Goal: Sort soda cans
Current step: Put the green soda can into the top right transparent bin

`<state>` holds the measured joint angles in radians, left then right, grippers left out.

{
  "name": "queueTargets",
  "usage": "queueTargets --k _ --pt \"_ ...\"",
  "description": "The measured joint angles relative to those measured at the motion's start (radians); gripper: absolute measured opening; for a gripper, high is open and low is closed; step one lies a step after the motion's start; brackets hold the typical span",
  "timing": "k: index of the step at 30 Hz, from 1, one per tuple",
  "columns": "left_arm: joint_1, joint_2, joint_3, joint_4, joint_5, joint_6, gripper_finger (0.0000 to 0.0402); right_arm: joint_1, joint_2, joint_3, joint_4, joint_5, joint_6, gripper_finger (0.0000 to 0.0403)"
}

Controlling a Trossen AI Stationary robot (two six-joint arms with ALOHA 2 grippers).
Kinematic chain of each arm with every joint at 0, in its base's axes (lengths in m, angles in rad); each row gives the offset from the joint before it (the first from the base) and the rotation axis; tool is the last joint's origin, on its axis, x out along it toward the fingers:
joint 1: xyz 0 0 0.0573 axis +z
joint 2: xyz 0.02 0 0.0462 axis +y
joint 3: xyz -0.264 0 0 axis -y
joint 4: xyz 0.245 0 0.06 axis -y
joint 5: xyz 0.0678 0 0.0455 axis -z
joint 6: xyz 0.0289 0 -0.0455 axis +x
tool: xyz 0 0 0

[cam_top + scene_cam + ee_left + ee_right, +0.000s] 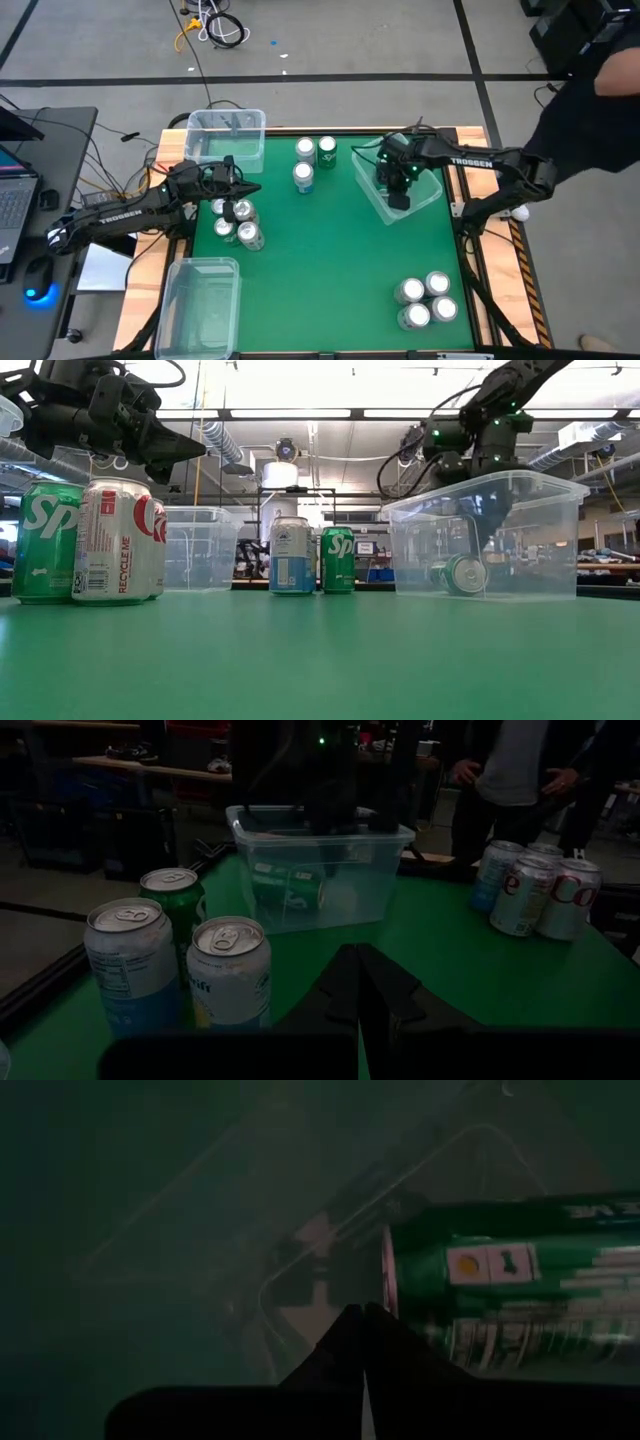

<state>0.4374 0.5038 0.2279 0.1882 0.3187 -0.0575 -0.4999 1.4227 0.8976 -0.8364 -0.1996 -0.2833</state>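
A clear bin stands at the table's far right, tilted on its spot. Inside it a green soda can lies on its side. My right gripper is shut and points down into this bin, its tips right beside the can's end. My left gripper is shut, level, and hovers above several upright cans at the left. Three cans stand at the far middle. Several silver cans stand near right. My right gripper comes from above with shut fingers next to the rim of the lying can's end. Whether the fingers touch the can I cannot tell.
Two more clear bins stand on the left, one at the far corner and one at the near corner. A person stands past the table's far right corner. A laptop and mouse lie left of the table.
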Motion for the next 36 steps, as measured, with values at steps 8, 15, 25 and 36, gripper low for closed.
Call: queueTargets --k 8,15,25,36 --pt "0.0 0.0 0.0 0.0 0.0 0.0 0.0 0.0 0.0 -0.026 0.022 0.047 0.026 0.0" --pt "0.0 0.0 0.0 0.0 0.0 0.001 0.0 0.0 -0.002 -0.019 0.018 0.131 0.054 0.0" --pt "0.0 0.0 0.0 0.0 0.0 0.001 0.0 0.0 -0.001 0.077 0.017 0.35 0.067 0.0" --pt "0.0 0.0 0.0 0.0 0.0 0.001 0.0 -0.01 0.0 0.16 0.061 0.519 0.067 0.0"
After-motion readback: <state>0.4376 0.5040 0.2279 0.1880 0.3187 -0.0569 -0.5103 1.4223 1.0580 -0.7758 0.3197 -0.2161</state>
